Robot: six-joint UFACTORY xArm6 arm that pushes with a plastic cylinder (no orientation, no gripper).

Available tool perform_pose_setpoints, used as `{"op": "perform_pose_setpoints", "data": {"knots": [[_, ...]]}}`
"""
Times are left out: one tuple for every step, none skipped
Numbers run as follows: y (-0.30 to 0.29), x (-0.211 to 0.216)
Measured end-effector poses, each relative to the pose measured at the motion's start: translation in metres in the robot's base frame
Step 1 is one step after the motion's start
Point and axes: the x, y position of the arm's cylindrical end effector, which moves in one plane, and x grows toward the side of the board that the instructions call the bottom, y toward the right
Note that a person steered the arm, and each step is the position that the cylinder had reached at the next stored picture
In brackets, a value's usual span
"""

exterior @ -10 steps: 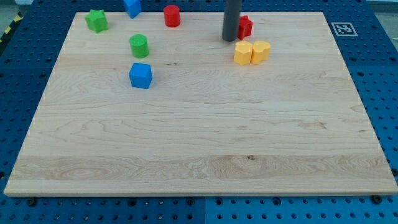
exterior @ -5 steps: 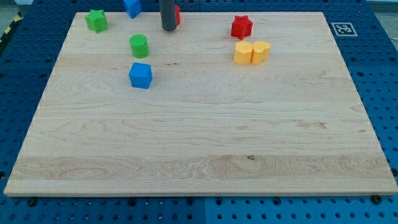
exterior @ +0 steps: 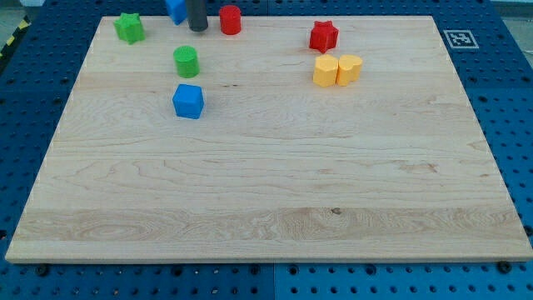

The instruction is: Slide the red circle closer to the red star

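Observation:
The red circle (exterior: 230, 20) stands near the view's top edge, left of centre. The red star (exterior: 324, 36) sits to its right, a good gap away. My tip (exterior: 197, 29) is down on the board just left of the red circle, between it and a blue block (exterior: 176, 9) at the top edge. The tip stands a little apart from the red circle.
A green star (exterior: 129, 27) is at the view's top left. A green circle (exterior: 186, 62) and a blue cube (exterior: 188, 101) lie below the tip. Two yellow blocks (exterior: 336, 70) touch each other just below the red star. The wooden board (exterior: 266, 192) lies on a blue pegboard.
My tip has moved left along the view's top, from beside the red star, past the front of the red circle, to the circle's left side. No block has moved.

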Motion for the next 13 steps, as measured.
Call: {"op": "perform_pose_setpoints", "data": {"knots": [[0.002,-0.006],[0.015,-0.006],[0.041,-0.006],[0.071,-0.004],[0.087,-0.001],[0.109,0.001],[0.126,0.004],[0.121,-0.009],[0.114,-0.020],[0.117,-0.020],[0.138,-0.020],[0.166,-0.020],[0.172,-0.020]]}}
